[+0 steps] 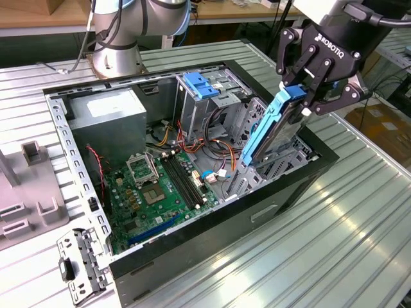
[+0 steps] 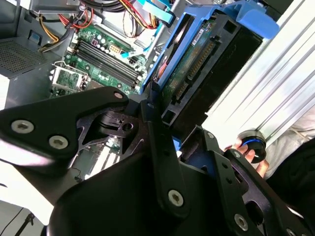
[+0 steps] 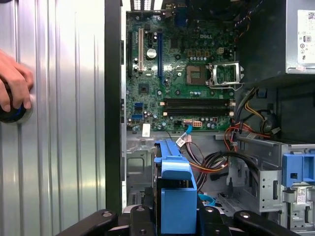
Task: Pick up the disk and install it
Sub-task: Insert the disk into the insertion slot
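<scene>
1. Disk (image 1: 270, 128) is hanging in the gripper (image 1: 303, 99) over the end of the open computer case (image 1: 289, 186) at the exterior view's right, its lower end dipping inside the case walls by the metal drive bay there.
2. The gripper is reaching in from the upper part of the exterior view's right, angled down toward the case. Its two black fingers are closed against the disk's upper end, one on each side, clamping the blue carrier.
3. The arm's silver base (image 1: 115, 45) is standing on the ribbed metal table (image 1: 334, 244) behind the case.
4. The disk's long axis is running steeply, leaning rather than upright: the top is tipping toward the exterior view's right and the bottom toward the green motherboard (image 1: 154, 192).
5. In the second wrist view the disk (image 2: 206, 54) is showing its connector end and green circuit side inside the blue frame. In the first wrist view the carrier's blue edge (image 3: 174, 187) is sitting between the fingers.
6. White lettering is showing on the gripper's black body, and a white label is lying on top of the grey power supply (image 1: 109, 115).
7. A person's hand (image 3: 12, 88) is resting on a dark round object with a blue ring on the table beside the case.
</scene>
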You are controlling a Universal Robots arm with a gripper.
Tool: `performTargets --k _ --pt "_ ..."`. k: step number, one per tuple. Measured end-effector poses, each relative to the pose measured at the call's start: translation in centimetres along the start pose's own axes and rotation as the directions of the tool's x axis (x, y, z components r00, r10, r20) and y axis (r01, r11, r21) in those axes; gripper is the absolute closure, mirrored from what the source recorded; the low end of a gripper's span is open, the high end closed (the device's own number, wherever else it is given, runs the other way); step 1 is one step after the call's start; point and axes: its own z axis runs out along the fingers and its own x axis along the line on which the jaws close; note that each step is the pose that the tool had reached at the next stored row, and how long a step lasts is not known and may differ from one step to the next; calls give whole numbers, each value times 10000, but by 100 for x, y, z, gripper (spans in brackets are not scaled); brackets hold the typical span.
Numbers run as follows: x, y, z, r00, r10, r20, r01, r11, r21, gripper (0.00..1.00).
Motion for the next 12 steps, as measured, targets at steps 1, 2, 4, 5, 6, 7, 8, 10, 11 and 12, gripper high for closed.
performTargets --k 1,2,4,5,6,7,8,10,11,12 --pt "-5 -11 1 10000 -3 0 3 10000 -1 63" --pt "-9 -29 2 10000 -6 1 6 10000 0 63" --pt "-18 -79 1 10000 -15 -2 15 10000 -3 63" --pt "-28 -105 3 10000 -20 -3 20 10000 -5 63" --pt "-36 -113 5 10000 -26 -3 26 10000 -6 63" --pt "-60 -115 14 10000 -55 0 55 10000 -9 63" --pt "-73 -116 20 10000 -72 -1 72 10000 -10 63" --pt "-84 -135 35 10000 -88 1 88 10000 -15 63" --pt "-84 -147 41 10000 -88 -1 88 10000 -18 63" --pt "-84 -155 46 10000 -87 -1 87 10000 -20 63"
